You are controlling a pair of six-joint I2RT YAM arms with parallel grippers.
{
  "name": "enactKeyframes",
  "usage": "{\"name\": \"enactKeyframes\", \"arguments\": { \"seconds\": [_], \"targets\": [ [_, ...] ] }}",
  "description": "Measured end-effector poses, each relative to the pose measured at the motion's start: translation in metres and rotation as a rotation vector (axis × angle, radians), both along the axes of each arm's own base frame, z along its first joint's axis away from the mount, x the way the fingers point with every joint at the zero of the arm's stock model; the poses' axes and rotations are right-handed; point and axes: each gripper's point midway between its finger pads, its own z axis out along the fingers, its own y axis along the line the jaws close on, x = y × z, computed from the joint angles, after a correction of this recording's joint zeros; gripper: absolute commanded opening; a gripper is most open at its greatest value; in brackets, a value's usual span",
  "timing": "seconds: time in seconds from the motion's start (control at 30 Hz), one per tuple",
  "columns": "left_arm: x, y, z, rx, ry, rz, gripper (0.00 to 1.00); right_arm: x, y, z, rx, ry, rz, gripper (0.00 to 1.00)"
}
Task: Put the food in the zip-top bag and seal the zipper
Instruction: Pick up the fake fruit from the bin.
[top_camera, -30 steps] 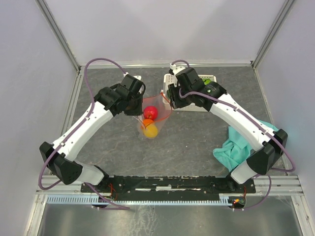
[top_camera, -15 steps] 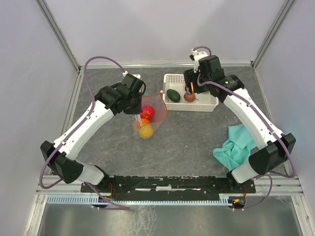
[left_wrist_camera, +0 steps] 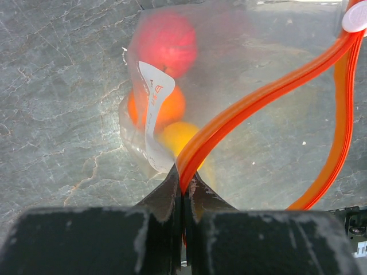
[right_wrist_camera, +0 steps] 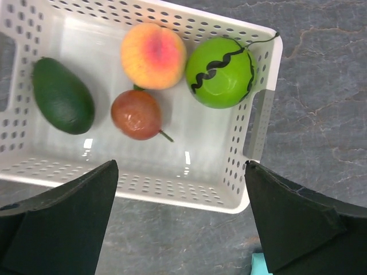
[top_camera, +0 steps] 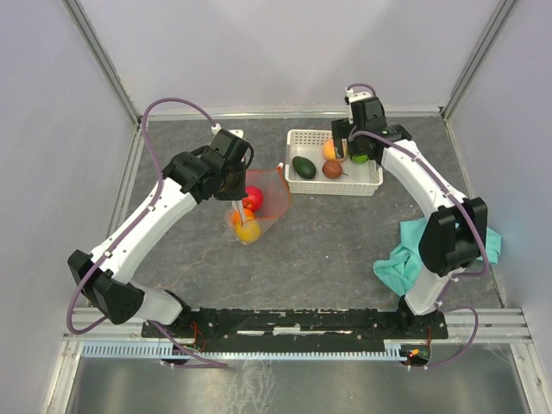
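The clear zip-top bag (top_camera: 269,200) hangs open left of the basket, its red zipper (left_wrist_camera: 258,97) looping wide. My left gripper (left_wrist_camera: 183,186) is shut on the zipper strip at the mouth's edge and holds the bag up. Inside the bag lie a red apple (left_wrist_camera: 166,43), an orange (left_wrist_camera: 172,106) and a yellow-orange fruit (left_wrist_camera: 178,137). My right gripper (right_wrist_camera: 180,172) stands open and empty above the white basket (right_wrist_camera: 172,197). In the basket lie a dark avocado (right_wrist_camera: 62,97), a peach (right_wrist_camera: 152,55), a brown fruit (right_wrist_camera: 136,114) and a green striped melon (right_wrist_camera: 221,73).
The basket (top_camera: 371,183) sits at the back of the table, right of centre. A teal cloth (top_camera: 414,259) lies crumpled at the right, by the right arm's base. Grey walls close in the table on three sides.
My right gripper left the bag's mouth, swung right and back over the basket, and opened wide. The bag sagged slightly left and down in the left gripper's hold.
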Motion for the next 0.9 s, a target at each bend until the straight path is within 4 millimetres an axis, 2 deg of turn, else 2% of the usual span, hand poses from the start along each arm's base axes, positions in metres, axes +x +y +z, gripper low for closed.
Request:
{"name": "enactKeyframes", "arguments": {
  "seconds": [0.3, 0.5, 0.7, 0.9],
  "targets": [
    [0.002, 0.004, 0.002, 0.011, -0.015, 0.013, 0.03, 0.037, -0.023, -0.040, -0.082, 0.011, -0.068, 0.99],
    [0.002, 0.004, 0.002, 0.012, -0.017, 0.014, 0.03, 0.065, -0.028, -0.062, -0.100, 0.009, -0.063, 0.99],
    [0.002, 0.004, 0.002, 0.012, -0.017, 0.015, 0.03, 0.085, -0.032, -0.088, -0.107, 0.036, 0.007, 0.99],
    [0.002, 0.004, 0.002, 0.012, -0.016, 0.015, 0.03, 0.094, -0.042, -0.111, -0.139, 0.079, 0.113, 0.99]
  ]
}}
